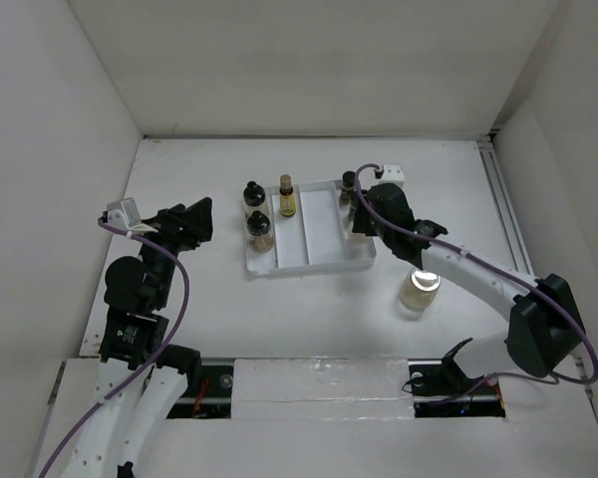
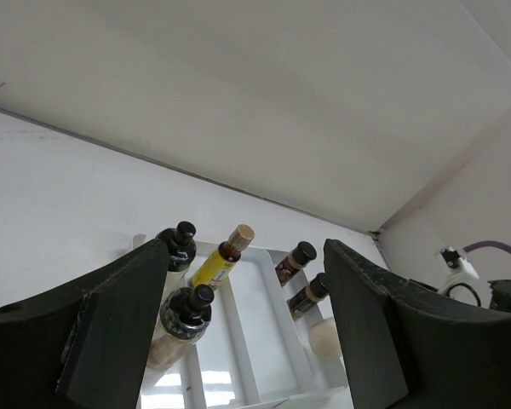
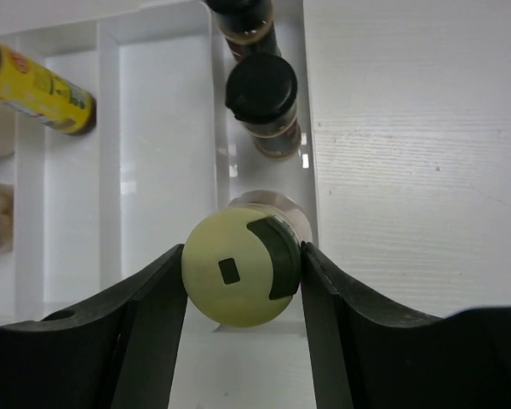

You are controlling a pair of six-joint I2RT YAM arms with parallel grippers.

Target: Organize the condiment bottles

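Observation:
My right gripper point(image 3: 243, 256) is shut on the cream-yellow bottle point(image 3: 238, 271), gripping its cap at the near end of the white tray's point(image 3: 166, 38) right compartment. Two dark-capped bottles point(image 3: 262, 89) stand beyond it in the same compartment. In the top view the right gripper point(image 1: 362, 221) covers that bottle. Two black-capped glass bottles point(image 1: 258, 224) with tan contents stand in the left compartment, and the amber yellow-labelled bottle point(image 1: 287, 196) stands beside them. The silver-lidded jar point(image 1: 420, 289) stands on the table, near right of the tray. My left gripper point(image 1: 194, 221) is open and empty, left of the tray.
White walls close in the table at the back and on both sides. A metal rail point(image 1: 503, 214) runs along the right edge. The right arm's cable point(image 1: 448, 244) loops over the right gripper. The tray's middle compartment point(image 1: 319, 224) holds nothing.

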